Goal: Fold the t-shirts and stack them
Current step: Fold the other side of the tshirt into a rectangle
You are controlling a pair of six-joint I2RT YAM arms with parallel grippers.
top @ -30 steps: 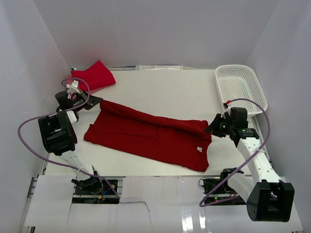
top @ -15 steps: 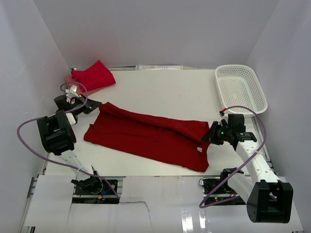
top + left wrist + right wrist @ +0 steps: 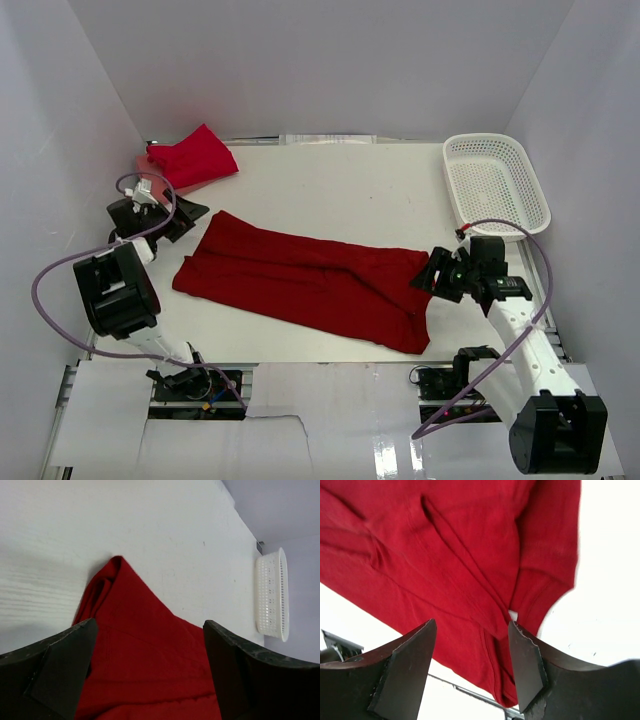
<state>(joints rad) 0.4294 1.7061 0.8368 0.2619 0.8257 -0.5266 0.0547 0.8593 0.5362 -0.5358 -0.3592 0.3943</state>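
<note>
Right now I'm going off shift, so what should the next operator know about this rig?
Left gripper open, at the dark red shirt, by its far-left corner. Right gripper open, over that shirt's right end. The shirt lies folded lengthwise mid-table. Bright red shirt sits folded at the far-left corner. Basket stands far right. Left to do: finish folding, then stack both shirts.
</note>
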